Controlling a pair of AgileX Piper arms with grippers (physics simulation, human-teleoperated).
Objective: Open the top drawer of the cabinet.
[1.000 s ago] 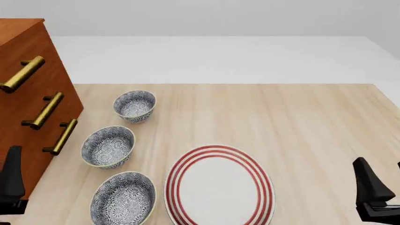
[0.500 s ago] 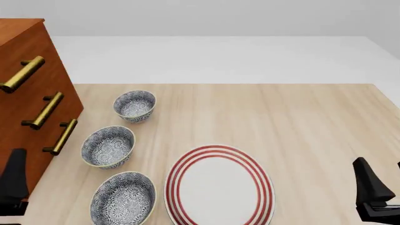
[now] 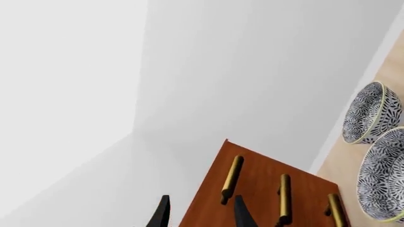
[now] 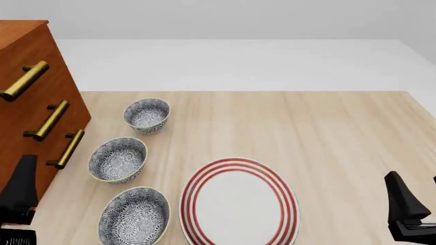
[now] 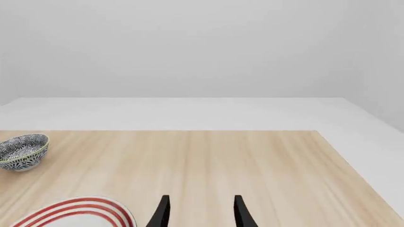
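Front: approach step. Cabinet point(image 4: 34, 102) at table's far left; top drawer point(image 4: 20, 66) shut, its handle point(image 4: 24, 80) untouched. Left gripper point(image 4: 20, 191) low beside the cabinet front, must rise to that handle. Bowls point(image 4: 118, 159) close alongside.

Left wrist: fingers point(image 3: 243, 215) parted, empty.

Right wrist: right gripper point(image 5: 199, 212) parted, empty, over bare table point(image 5: 252, 161).

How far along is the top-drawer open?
Done: nothing yet; the top drawer sits flush in the cabinet. In hand: the left claw is open and empty, aimed at the cabinet front well below the top handle without touching it. Left: grip that handle and pull. The right claw is open over the table.
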